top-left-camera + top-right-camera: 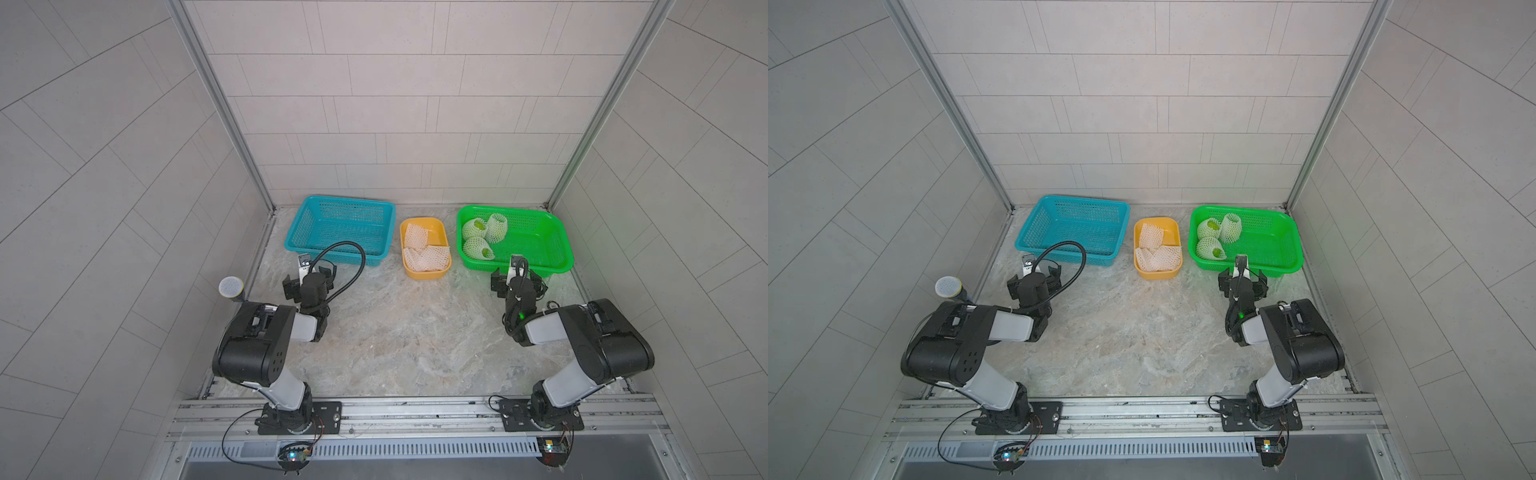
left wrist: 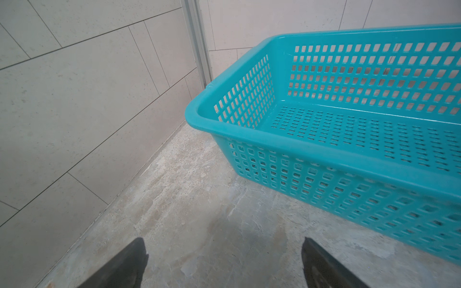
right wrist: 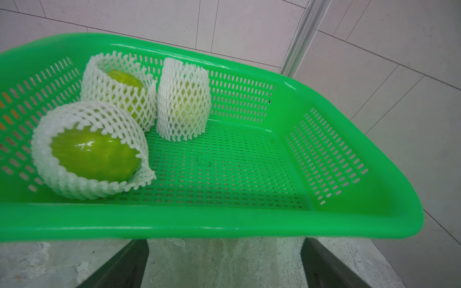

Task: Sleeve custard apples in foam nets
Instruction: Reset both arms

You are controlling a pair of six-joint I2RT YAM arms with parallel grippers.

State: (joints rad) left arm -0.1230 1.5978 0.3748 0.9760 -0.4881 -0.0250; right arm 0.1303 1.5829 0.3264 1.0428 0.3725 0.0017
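Three apples (image 3: 99, 154) sit in nets (image 3: 184, 99), green basket (image 3: 324, 219), far right; sleeving looks done. Left claw (image 2: 224, 249), right claw (image 3: 224, 249) wide, empty; we retreat without nudging basket.

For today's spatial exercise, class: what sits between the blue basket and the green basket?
A yellow tub holding loose foam nets, apart from both the blue basket and the green basket; both top views show it.

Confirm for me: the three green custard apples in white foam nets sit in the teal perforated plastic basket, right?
Not quite. The three green custard apples in white foam nets sit in the green perforated plastic basket, as the right wrist view shows.
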